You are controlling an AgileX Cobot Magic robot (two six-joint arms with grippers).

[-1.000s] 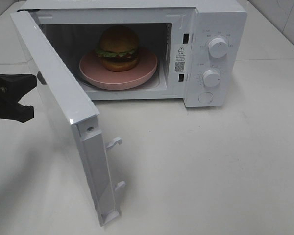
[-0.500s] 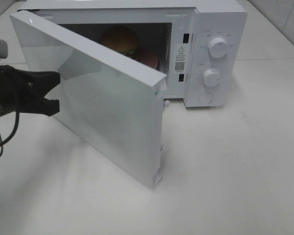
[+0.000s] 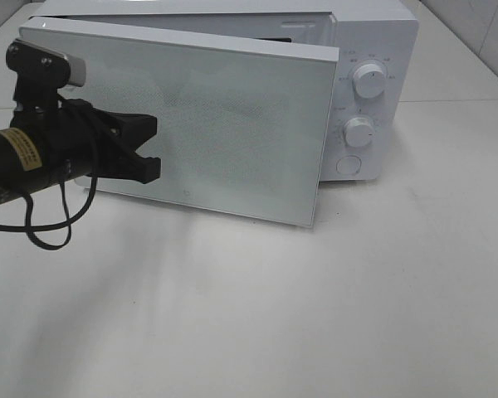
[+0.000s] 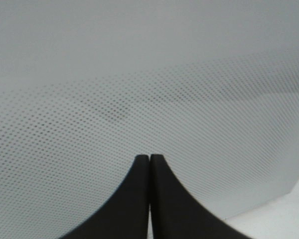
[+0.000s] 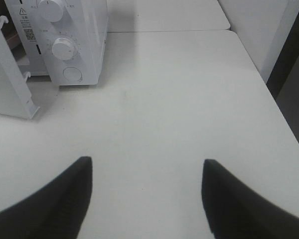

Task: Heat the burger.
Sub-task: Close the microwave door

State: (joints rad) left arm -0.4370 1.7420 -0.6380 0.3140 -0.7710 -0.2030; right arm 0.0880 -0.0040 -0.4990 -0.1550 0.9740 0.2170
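Observation:
The burger is hidden behind the white microwave door (image 3: 232, 124), which stands only slightly ajar against the microwave (image 3: 373, 33). My left gripper (image 3: 152, 149) is shut, with its black tips against the door's dotted front near its left part. In the left wrist view the gripper (image 4: 149, 157) shows its fingers pressed together right at the door panel (image 4: 139, 74). My right gripper (image 5: 145, 169) is open over bare table to the right of the microwave (image 5: 74, 30), holding nothing; it is outside the exterior high view.
Two round knobs (image 3: 369, 80) (image 3: 358, 131) and a round button (image 3: 349, 165) sit on the microwave's right panel. The door's free edge (image 5: 12, 74) with its latch hooks shows in the right wrist view. The white table (image 3: 357, 290) extends in front.
The door has swung from wide open to nearly shut, pushed by my left gripper moving right and towards the microwave. The burger and pink plate have gone from sight behind it.

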